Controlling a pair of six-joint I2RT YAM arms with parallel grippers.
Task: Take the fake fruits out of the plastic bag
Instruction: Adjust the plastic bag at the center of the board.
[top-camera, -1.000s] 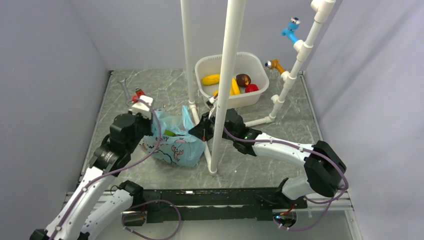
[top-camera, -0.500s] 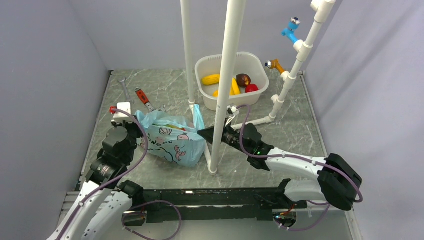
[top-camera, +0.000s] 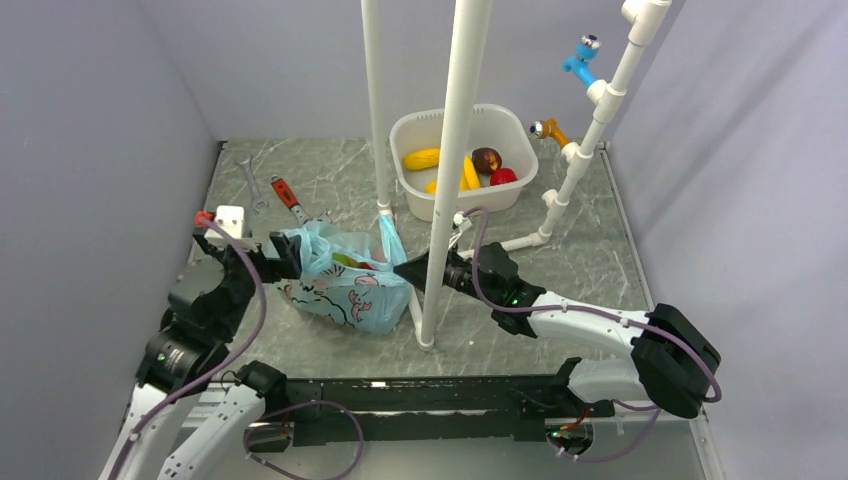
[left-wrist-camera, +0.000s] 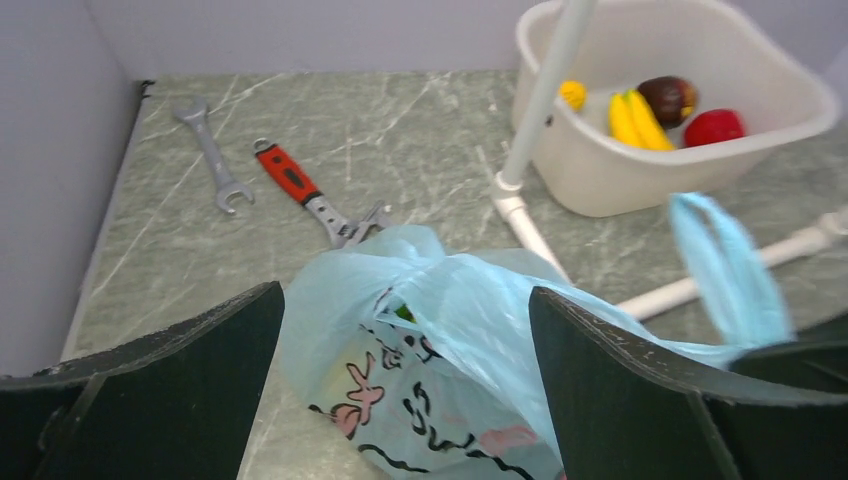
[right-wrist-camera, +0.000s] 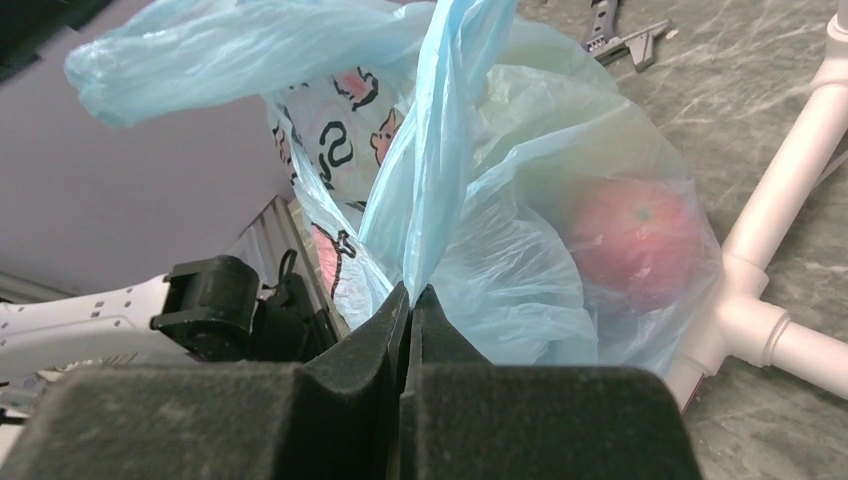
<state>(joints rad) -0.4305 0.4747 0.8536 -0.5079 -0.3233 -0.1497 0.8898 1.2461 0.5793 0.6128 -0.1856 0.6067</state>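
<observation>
Top external view: the plastic bag (top-camera: 345, 290) lies on the bench (top-camera: 330, 180). At the bag's 9 o'clock side the left gripper (top-camera: 283, 256) is spread wide with nothing in it; the left wrist view frames the bag just beyond its fingers (left-wrist-camera: 180, 370). At 3 o'clock the right gripper (top-camera: 405, 268) is clamped tight on a twisted strip of the bag. 1 red fake fruit (right-wrist-camera: 632, 240) shows through the film.

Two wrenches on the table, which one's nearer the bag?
The red-handled wrench: its metal jaw end lies almost at the light blue bag. The all-silver spanner lies farther off, to the left of the red one.
</observation>
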